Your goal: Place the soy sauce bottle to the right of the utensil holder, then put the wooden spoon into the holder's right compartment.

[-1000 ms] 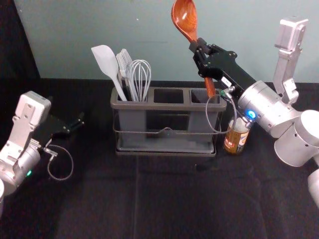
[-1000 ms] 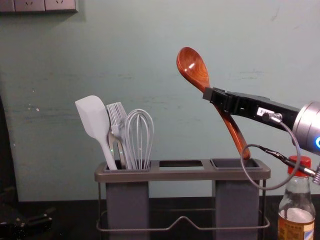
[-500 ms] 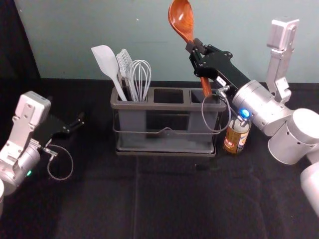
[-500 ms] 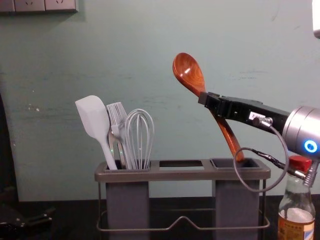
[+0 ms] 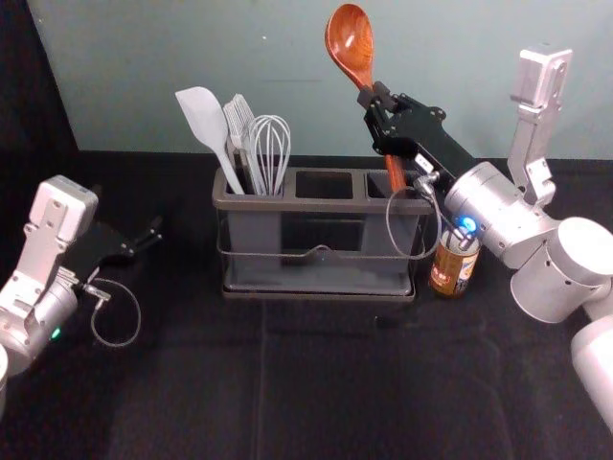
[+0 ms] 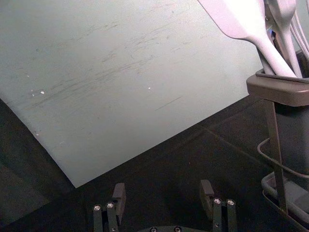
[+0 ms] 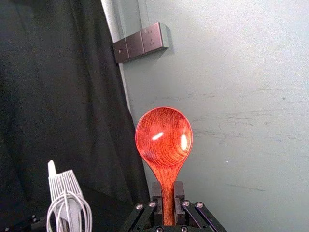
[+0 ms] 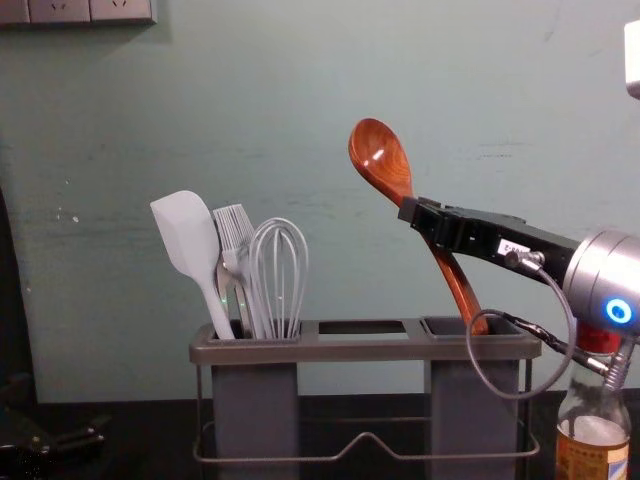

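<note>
Pinching the spoon (image 5: 349,38) by its handle, my right gripper (image 5: 372,96) sits at one o'clock from the holder (image 5: 321,205); the spoon tilts toward eleven, its tip at the right compartment's mouth. Black cloth (image 5: 326,383) covers the table, slightly creased, a scuffed wall (image 5: 230,57) behind, and I see sockets (image 8: 122,10) at eleven. Spatula (image 5: 201,115) and whisk (image 5: 271,144) crowd the left compartment. A cable (image 8: 520,396) loops before the right one, the bottle (image 5: 450,272) standing at four. My left gripper (image 5: 156,233) hangs empty at nine, jaws apart.
</note>
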Robot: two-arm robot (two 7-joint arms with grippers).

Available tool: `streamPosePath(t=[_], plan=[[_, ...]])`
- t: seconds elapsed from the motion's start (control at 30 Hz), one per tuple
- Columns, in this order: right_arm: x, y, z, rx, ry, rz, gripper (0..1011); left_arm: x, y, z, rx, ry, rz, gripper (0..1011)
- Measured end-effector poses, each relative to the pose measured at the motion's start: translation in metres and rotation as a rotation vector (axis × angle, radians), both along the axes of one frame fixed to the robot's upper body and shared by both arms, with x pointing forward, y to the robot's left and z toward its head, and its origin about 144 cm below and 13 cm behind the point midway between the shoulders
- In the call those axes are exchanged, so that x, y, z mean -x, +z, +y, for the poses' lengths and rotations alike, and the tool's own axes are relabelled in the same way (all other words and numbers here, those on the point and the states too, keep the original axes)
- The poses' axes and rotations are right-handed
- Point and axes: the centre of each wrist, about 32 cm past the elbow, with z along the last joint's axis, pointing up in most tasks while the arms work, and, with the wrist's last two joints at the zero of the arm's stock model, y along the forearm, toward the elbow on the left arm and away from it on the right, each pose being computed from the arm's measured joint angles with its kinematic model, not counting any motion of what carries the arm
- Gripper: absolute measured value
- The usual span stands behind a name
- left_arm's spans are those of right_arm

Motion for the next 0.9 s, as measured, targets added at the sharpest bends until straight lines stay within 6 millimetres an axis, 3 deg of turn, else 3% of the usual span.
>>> streamPosePath(t=[0.9], plan=[[0.020, -0.009, -0.015, 0.012, -0.002, -0.006, 148, 0.000, 0.000, 0.000, 0.000, 0.000, 0.000, 1005]])
